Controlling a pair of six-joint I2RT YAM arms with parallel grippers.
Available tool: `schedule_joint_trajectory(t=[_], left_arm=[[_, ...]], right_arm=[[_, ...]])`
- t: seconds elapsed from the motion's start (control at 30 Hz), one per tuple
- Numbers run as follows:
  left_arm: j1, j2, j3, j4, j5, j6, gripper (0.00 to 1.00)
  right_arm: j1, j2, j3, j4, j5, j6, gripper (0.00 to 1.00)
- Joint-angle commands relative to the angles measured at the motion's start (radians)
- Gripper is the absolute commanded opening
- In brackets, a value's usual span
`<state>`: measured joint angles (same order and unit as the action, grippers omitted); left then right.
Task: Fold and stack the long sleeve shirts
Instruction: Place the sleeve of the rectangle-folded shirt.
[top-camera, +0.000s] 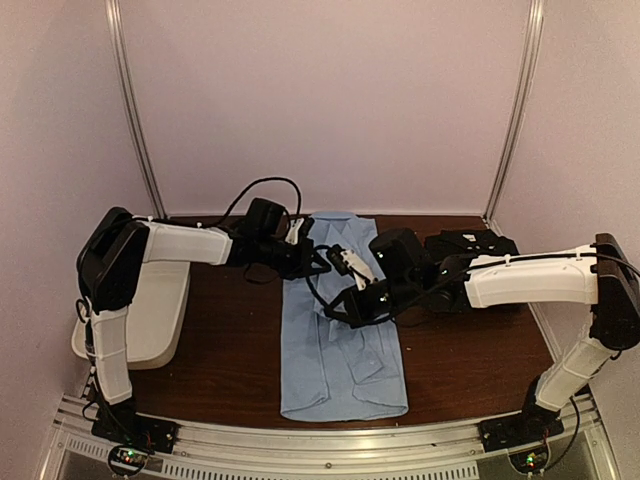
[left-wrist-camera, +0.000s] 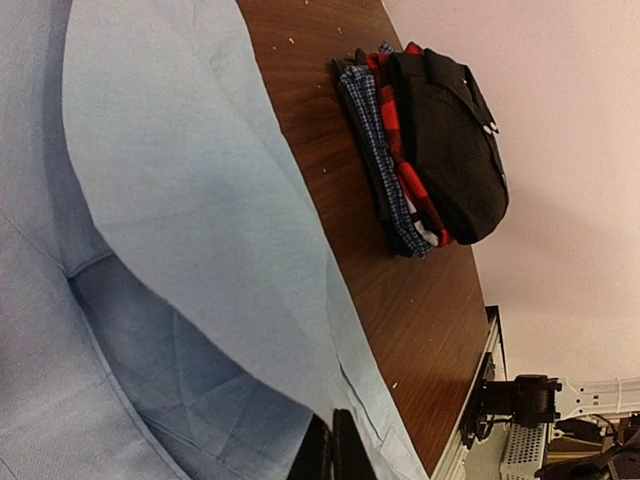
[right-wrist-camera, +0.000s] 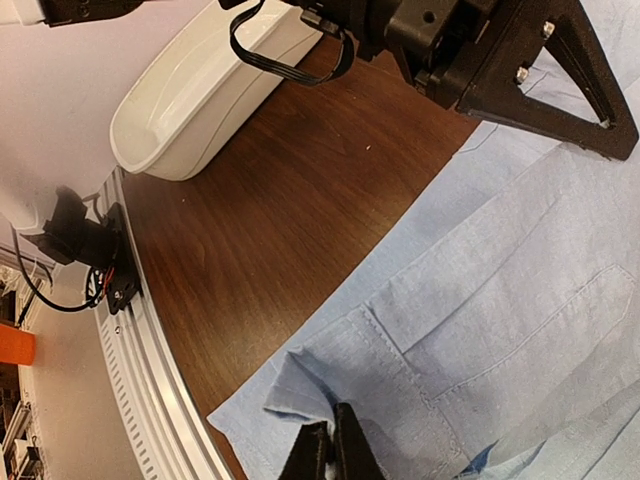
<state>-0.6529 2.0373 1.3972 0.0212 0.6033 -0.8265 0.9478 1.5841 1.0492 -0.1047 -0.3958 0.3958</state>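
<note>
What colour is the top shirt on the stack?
Black; the top shirt shows best in left wrist view.

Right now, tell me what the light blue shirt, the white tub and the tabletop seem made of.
The light blue shirt: woven cloth, likely cotton, matte, creased, with stitched seams. The white tub: probably plastic, smooth with a slight sheen. The tabletop: dark wood or wood-look laminate, semi-gloss, visible grain.

The light blue shirt (top-camera: 340, 360) is plain; the folded shirts (left-wrist-camera: 440, 140) are black, red check, blue check.
</note>
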Motion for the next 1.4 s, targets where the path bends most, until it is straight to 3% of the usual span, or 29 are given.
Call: schedule_joint_trajectory(t=[0.0, 0.5, 1.0, 1.13, 1.23, 1.3, 1.37], left_arm=[[-0.004, -0.039, 0.005, -0.063, -0.086, 0.053, 0.0], [0.009, 0.041, -0.056, -0.129, -0.255, 0.085, 0.0], [0.007, -0.005, -0.068, -0.166, -0.304, 0.109, 0.0], [0.007, -0.008, -0.063, -0.186, -0.32, 0.115, 0.14], [0.008, -0.028, -0.063, -0.204, -0.347, 0.124, 0.34], [0.007, -0.051, -0.069, -0.215, -0.362, 0.131, 0.43], [0.007, -0.076, -0.082, -0.225, -0.365, 0.136, 0.45]], right_arm=[[0.006, 0.017, 0.015, -0.004, -0.023, -0.006, 0.05], [0.024, 0.251, 0.106, 0.051, -0.123, 0.031, 0.09], [0.073, 0.257, 0.194, -0.087, -0.136, -0.007, 0.16], [0.075, 0.254, 0.207, -0.099, -0.119, -0.006, 0.26], [0.075, 0.234, 0.204, -0.11, -0.089, -0.011, 0.39], [0.075, 0.223, 0.193, -0.12, -0.063, -0.015, 0.42], [0.075, 0.22, 0.183, -0.139, -0.04, -0.021, 0.42]])
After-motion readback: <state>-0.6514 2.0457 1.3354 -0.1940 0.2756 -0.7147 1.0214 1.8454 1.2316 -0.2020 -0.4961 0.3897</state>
